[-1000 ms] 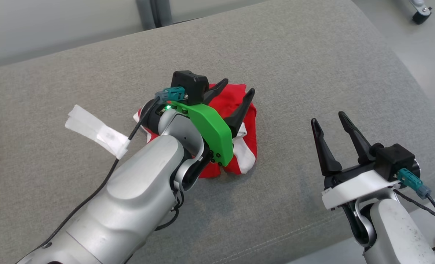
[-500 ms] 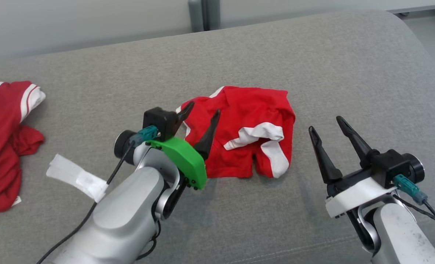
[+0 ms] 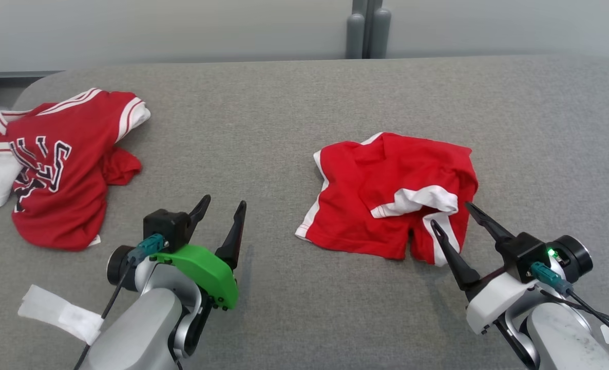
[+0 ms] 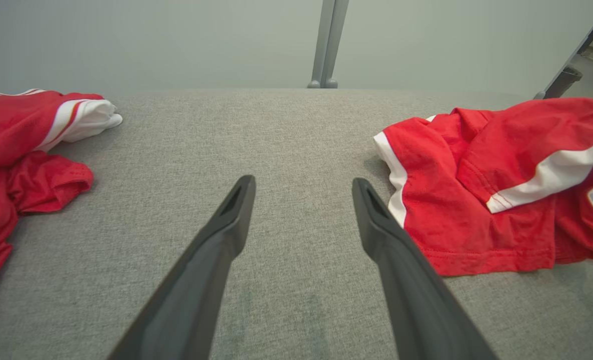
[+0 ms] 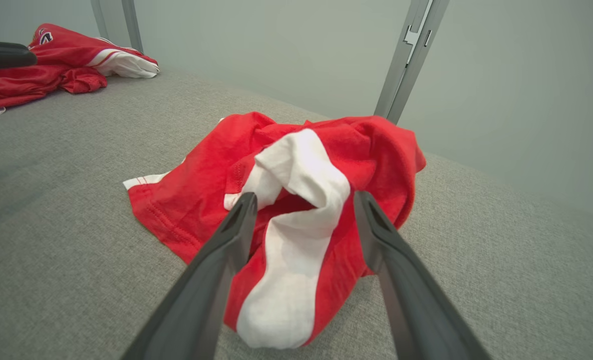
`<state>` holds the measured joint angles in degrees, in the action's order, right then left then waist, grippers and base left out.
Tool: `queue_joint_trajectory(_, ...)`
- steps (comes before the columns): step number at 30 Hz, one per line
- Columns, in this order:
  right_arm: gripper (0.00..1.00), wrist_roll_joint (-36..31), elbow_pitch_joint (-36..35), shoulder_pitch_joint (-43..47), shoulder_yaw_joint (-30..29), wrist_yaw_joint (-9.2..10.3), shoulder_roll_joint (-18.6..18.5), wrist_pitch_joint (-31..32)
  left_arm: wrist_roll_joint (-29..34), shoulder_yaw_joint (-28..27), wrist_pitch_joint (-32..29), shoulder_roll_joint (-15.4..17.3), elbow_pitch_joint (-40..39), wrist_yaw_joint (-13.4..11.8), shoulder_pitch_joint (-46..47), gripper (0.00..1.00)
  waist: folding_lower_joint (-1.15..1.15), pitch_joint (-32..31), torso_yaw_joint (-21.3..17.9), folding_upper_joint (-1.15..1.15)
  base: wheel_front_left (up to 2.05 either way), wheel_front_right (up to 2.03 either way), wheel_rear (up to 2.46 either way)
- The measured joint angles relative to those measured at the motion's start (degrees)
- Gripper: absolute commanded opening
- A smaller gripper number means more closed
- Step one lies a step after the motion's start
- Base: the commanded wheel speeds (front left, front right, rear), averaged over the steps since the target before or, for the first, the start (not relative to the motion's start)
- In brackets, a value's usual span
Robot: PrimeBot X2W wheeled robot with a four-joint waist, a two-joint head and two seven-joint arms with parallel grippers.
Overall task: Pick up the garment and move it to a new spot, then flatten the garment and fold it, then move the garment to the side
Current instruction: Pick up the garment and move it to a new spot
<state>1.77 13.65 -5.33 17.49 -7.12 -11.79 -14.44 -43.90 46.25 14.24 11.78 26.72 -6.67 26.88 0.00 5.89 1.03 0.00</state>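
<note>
Weighing the risks from the biggest thing down, the surface (image 3: 284,113) comes first. Its grey cloth looks soft and grippy, so a finger driven too low could dig in and drag instead of sliding under fabric.

The jersey (image 3: 63,169) lies at the far left, well apart from the shorts (image 3: 386,205). A wide sweep that way could catch it, or it could be taken for the wrong garment.

I take the shorts to be the task's garment. They lie crumpled right of centre, with a white-edged leg folded over the top. A pinch on that top fold alone would likely lift one layer and leave the rest twisted, making the flattening harder.

The right hand (image 3: 451,213) is wide and empty, its fingers either side of the white-striped leg at the shorts' near right corner. Whether they touch the cloth, I cannot tell. The left hand (image 3: 223,201) is also wide and empty, over bare surface left of the shorts.

The white tag (image 3: 58,313) dangles at the near left behind the left hand and could snag on cloth during a reach.

Counted: one surface, one jersey, one pair of shorts, two hands with four fingers in all, one tag.
</note>
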Motion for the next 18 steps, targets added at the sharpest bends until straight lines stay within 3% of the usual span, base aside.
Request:
queue_joint_trajectory(9,1.0,-0.23,4.74,-0.81,0.34,-0.01,-1.77,0.01,1.12,-3.41,0.0,0.49,-1.72,-0.38,-6.32,1.0,0.0,-1.77,5.35,0.0,0.0,0.0,0.0)
queue_joint_trajectory(18,1.0,-0.24,6.1,-3.22,1.53,-0.01,-2.71,0.01,2.45,-9.37,0.0,1.72,-3.82,-0.4,-10.16,1.0,0.0,-3.31,7.49,0.0,0.0,0.0,0.0)
